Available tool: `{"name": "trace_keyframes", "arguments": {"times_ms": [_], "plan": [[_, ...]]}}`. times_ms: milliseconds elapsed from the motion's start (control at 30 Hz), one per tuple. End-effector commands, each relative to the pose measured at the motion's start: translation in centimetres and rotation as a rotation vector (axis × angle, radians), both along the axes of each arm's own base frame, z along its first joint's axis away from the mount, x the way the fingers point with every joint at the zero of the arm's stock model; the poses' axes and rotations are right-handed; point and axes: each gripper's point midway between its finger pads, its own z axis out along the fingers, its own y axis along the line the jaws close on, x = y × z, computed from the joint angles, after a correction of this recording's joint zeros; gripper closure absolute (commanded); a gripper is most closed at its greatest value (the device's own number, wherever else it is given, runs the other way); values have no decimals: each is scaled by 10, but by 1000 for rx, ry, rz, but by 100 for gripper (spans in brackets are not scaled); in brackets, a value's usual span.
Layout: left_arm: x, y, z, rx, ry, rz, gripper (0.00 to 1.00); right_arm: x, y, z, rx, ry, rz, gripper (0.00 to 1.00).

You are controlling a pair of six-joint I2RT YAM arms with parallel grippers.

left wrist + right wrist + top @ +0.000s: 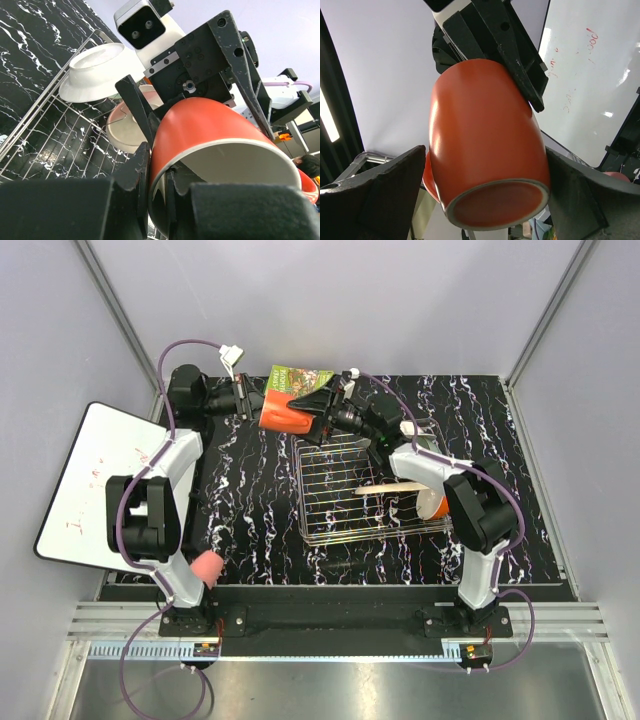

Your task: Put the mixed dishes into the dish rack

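Observation:
An orange-red cup (285,416) hangs in the air over the far left corner of the dish rack (350,502). My left gripper (258,405) is shut on its rim, one finger inside and one outside (157,170). My right gripper (318,412) stands open around the cup's body (485,145), its fingers (375,195) flanking the base (480,200). The rack (60,135) holds a pale dish (95,67) and a pink-and-cream plate (122,132). A plate on edge (392,488) and an orange-sided bowl (437,508) sit at its right end. A pink cup (207,566) lies by the left arm's base.
A green book (300,380) lies behind the held cup on the black marbled table (250,510). A white board with red scribbles (90,480) leans off the table's left edge. Grey walls close in the left, back and right.

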Motion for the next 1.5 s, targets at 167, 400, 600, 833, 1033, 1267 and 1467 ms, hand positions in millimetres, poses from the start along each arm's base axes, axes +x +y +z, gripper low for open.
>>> {"name": "trace_keyframes", "arguments": {"times_ms": [167, 400, 600, 833, 1033, 1267, 1467], "plan": [[-8, -18, 14, -2, -86, 4, 100, -9, 14, 56, 123, -142, 23, 17], [-14, -25, -2, 11, -59, -14, 100, -12, 19, 63, 163, -146, 49, 58], [-19, -23, -18, 50, -40, -36, 92, -14, 18, 63, 83, -214, 12, 100], [-20, -9, -23, 121, -8, -20, 26, -14, 7, 54, -139, -339, -101, 100], [-13, 16, -15, 144, -36, 38, 1, -14, -10, 38, -332, -411, -168, 100], [-10, 68, 13, 167, -95, 169, 1, -9, -44, 1, -623, -419, -231, 100], [-32, 110, 12, 224, -55, 231, 1, -3, -64, -27, -818, -399, -236, 100]]}}
